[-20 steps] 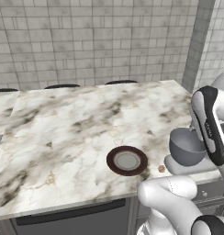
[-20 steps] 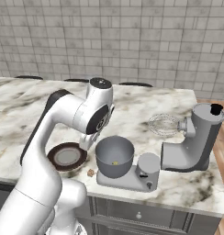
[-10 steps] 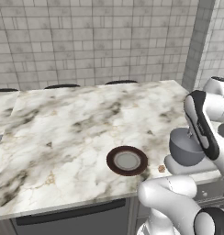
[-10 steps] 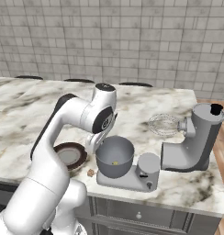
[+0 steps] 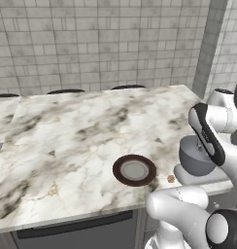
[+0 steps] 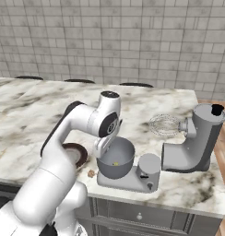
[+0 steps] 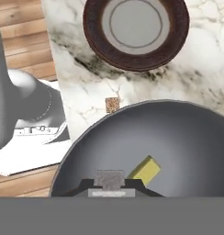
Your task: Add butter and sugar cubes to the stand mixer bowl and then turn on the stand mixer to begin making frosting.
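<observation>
Hand view: butter [image 7: 145,170] already in bowl [image 7: 187,137], near 6 o'clock. Sugar cube [image 7: 112,104] on counter between bowl and plate [image 7: 93,32] — tiny, easily nudged or missed. Gripper state: cannot tell. Risk — fingers clip bowl rim reaching cube.

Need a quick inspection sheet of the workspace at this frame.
Surface: marble counter, bare apart from the items below.
Job's things: butter lies inside the stand mixer bowl; sugar cube on the counter between bowl and plate; stand mixer head tilted back, whisk raised.
Clutter: brown plate, nothing on it.
Grippers: gripper at the bowl rim; open or shut unclear.
Cables: nothing seen.
Surroundings: grey tiled wall.
</observation>
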Controlling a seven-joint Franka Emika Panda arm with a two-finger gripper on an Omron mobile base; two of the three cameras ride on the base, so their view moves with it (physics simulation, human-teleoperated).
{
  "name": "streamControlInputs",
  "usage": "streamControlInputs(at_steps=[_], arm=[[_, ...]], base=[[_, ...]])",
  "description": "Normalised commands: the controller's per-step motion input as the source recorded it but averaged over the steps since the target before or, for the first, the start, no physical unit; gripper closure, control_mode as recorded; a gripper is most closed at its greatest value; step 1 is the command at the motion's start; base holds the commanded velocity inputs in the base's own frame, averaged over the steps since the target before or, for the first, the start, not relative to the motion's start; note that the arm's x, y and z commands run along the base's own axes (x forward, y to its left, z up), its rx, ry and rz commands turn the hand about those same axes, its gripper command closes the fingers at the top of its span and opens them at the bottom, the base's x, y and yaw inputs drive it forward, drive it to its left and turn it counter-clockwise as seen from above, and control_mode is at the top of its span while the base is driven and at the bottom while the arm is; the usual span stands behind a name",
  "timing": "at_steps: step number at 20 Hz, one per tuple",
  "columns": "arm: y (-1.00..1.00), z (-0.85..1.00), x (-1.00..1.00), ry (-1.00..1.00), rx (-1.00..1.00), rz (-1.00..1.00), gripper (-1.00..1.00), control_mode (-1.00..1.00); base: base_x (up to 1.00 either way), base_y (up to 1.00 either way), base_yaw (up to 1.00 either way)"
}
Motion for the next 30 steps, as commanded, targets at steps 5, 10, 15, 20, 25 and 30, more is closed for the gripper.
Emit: streamControlInputs(at_steps=[5, 10, 15, 20, 25, 30], arm=[[-0.11, -0.30, 0.27, 0.10, -0.02, 0.00, 1.00, -1.00], [-0.04, -0.27, 0.22, 0.08, 0.00, 0.00, 1.00, -1.00], [-0.02, -0.25, 0.03, 0.00, 0.00, 0.00, -1.00, -1.00], [-0.02, -0.03, 0.00, -0.05, 0.00, 0.00, -1.00, -1.00], [-0.02, 0.00, 0.00, -0.06, 0.00, 0.00, -1.00, -1.00], [0.04, 0.29, -0.11, -0.07, -0.01, 0.00, -1.00, -1.00]], base=[[0.00, 0.00, 0.00], [0.00, 0.00, 0.00], [0.00, 0.00, 0.00], [0.00, 0.00, 0.00], [0.00, 0.00, 0.00], [0.00, 0.00, 0.00]])
